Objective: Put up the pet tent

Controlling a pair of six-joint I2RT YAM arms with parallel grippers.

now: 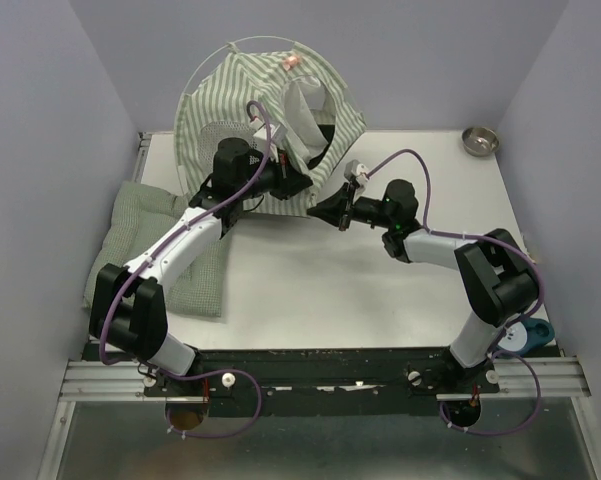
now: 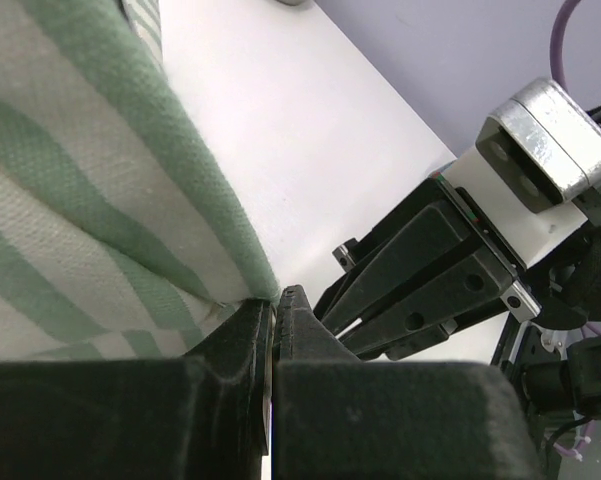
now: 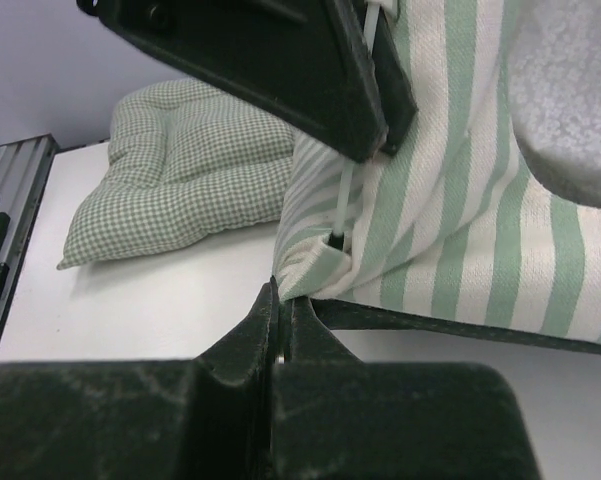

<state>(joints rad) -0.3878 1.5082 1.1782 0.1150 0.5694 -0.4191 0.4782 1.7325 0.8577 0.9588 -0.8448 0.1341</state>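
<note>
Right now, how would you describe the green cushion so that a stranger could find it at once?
Look at the white table, then its left edge. The cushion lies flat there, partly under the left arm. Unlike the striped pet tent farther back, it is quilted with small green checks.

You've got coarse woven cloth on the pet tent [image 2: 70,200], a soft quilted fabric cushion [image 3: 180,160], a smooth matt white table [image 1: 320,290], and a shiny metal bowl [image 1: 480,139].

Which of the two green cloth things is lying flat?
The green checked cushion on the left lies flat. The other one, the green-and-white striped pet tent, stands up as a dome at the far side.
</note>
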